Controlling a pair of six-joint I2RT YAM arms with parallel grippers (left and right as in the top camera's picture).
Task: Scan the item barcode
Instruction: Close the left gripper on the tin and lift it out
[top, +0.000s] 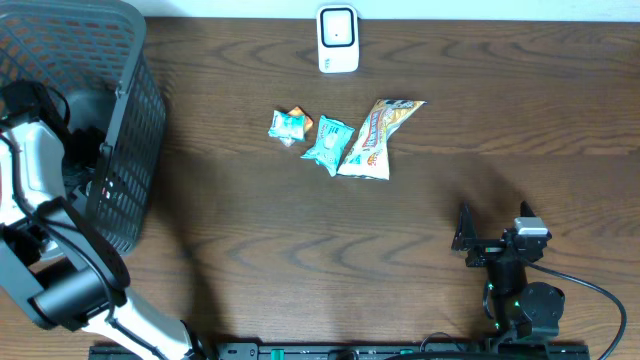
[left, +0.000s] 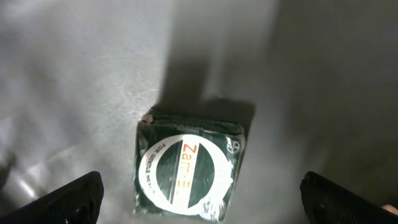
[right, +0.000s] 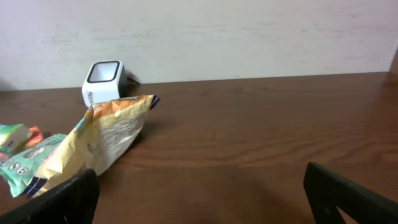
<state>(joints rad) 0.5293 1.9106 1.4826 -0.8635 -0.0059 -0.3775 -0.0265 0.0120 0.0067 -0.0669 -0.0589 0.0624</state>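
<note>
- your right tool is at the lower right of the overhead view, low over the brown wooden bench. its jaws stand wide apart with only bare wood between them, and it grips nothing.
- your left tool is on the arm at the left edge of the overhead view, which reaches down into the dark mesh basket in the upper left corner. its jaws are spread wide as well, with one finger in the lower left of the left wrist view and the other in the lower right.
- the green box lies between those fingers, at the lower centre of the left wrist view. it lies flat on a pale grey surface with its round white label facing up. neither finger touches it, so it lies loose and ungripped.
- three snack packs lie in a row at the upper centre of the overhead view, past the middle of the bench. a small teal and orange packet is on the left, with a teal packet just beside it. a long yellow bag is on the right, touching the teal packet.
- in the right wrist view the yellow bag fills the lower left, and one upper corner of it points toward the scanner.
- the white scanner is farthest off. it stands at the top centre of the overhead view, at the far edge of the bench by the pale wall, well apart from the basket and the green box.
</note>
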